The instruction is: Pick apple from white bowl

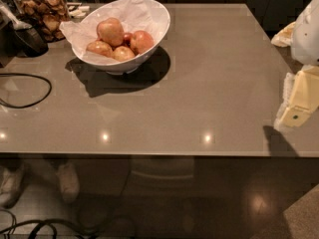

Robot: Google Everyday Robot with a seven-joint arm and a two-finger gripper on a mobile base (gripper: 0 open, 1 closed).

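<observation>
You are seeing the round pinkish-red apple with orange-yellow patches (142, 41) resting at the right of the pile in the deep glossy white bowl (160, 20), where crumpled white paper is likely cushioning the fruit. Your cream-coloured claw (299, 103) is waiting at the right edge, well apart from the bowl, and you cannot tell how wide it is standing. The glossy grey-brown desk (199, 83) is mirroring ceiling lights, with dark cabinets standing behind
</observation>
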